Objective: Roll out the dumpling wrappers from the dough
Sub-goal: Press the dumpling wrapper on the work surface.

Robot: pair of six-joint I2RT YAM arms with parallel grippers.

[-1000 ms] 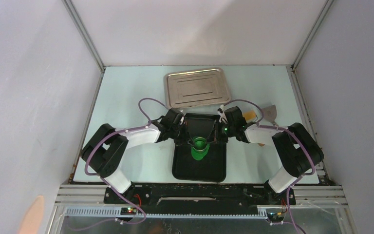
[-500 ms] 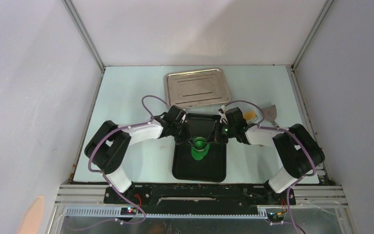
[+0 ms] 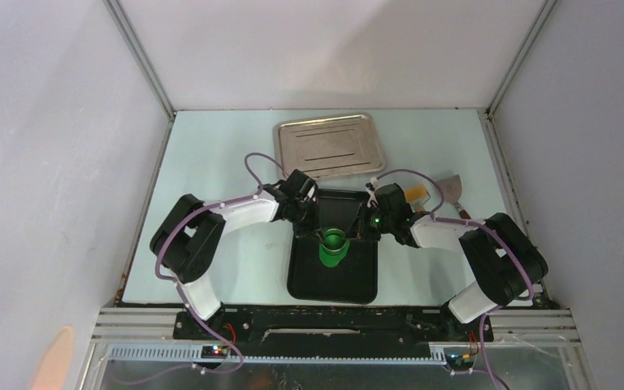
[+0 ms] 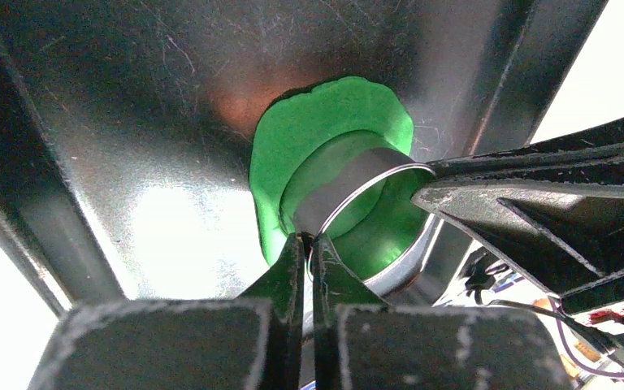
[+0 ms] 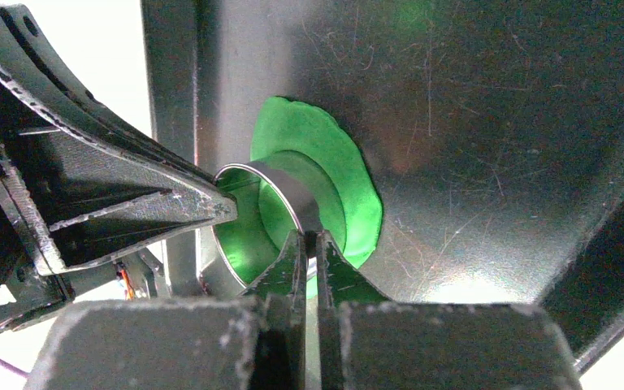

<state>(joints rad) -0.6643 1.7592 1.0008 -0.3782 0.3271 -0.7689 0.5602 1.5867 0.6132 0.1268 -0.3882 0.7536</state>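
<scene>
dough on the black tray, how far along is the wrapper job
Done: the dough is flattened into a sheet on the black tray. In hand: the left gripper and right gripper each pinch the rim of a metal ring cutter standing on it. To do: no cut wrapper shows, and the silver tray holds none.

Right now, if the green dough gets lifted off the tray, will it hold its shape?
Probably not: the dough is a thin flattened sheet, so likely floppy. It looks soft, with the ring sunk in, and may cling to the tray.
</scene>
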